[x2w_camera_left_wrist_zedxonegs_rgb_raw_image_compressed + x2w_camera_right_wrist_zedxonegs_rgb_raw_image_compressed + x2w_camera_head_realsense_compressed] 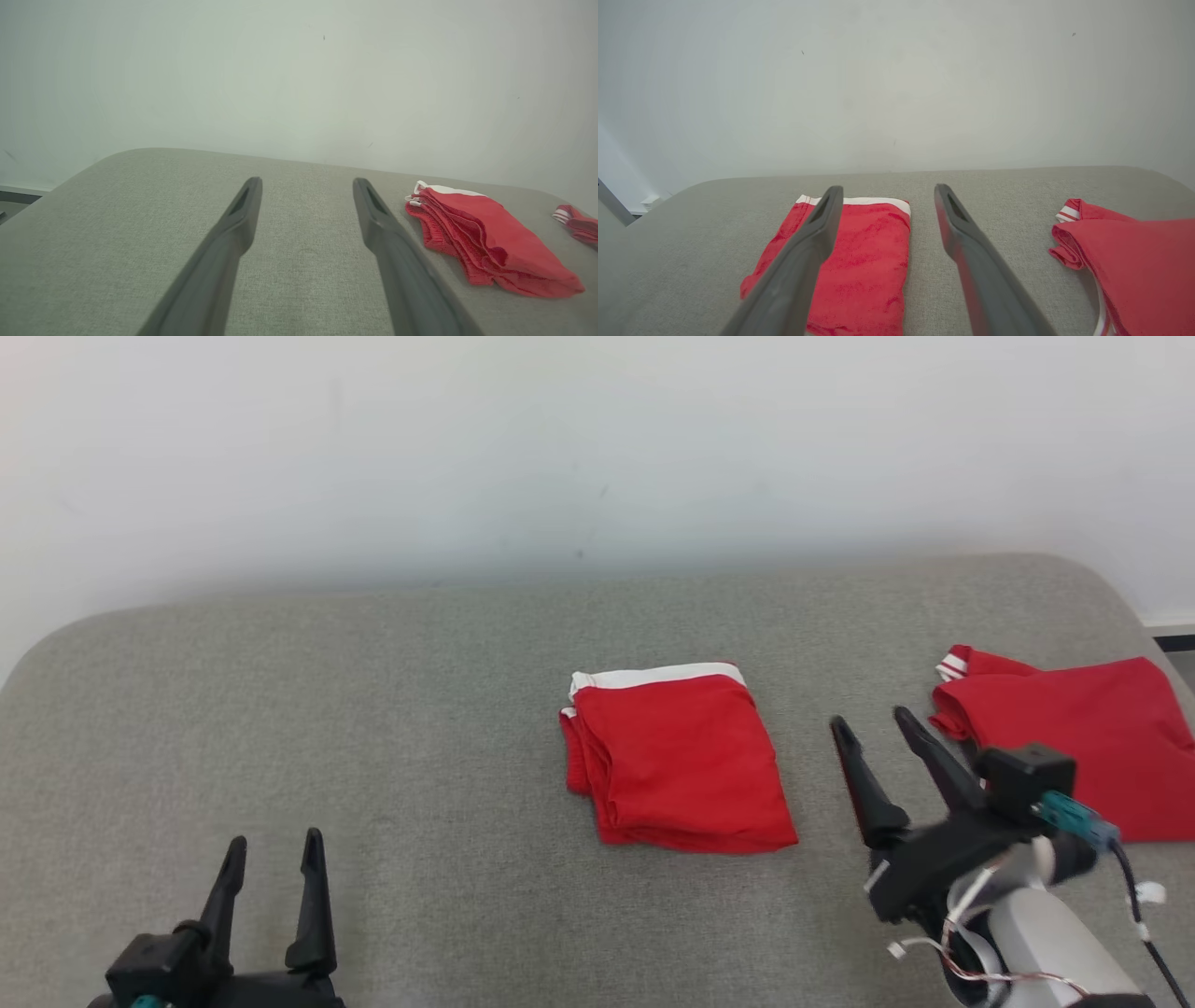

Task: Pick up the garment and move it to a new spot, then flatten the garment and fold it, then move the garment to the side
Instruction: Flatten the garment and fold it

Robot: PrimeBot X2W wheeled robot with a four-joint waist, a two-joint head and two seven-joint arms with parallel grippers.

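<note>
A folded red garment with a white band [677, 761] lies in the middle of the grey padded surface [373, 709]; it also lies right of my left fingers in the left wrist view [481, 238] and under my left finger in the right wrist view [859, 261]. My right gripper [873, 723] hovers open just right of the folded garment, nothing between its fingers [957, 228]. At the lower left my left gripper [275, 843] is open and empty above bare surface, well left of the garment.
A second red garment with white striped trim [1074, 737] lies at the surface's right edge, right of my right gripper, seen too in the right wrist view [1129, 261]. A pale wall [597, 448] rises behind the surface. The rounded far corners drop off at both sides.
</note>
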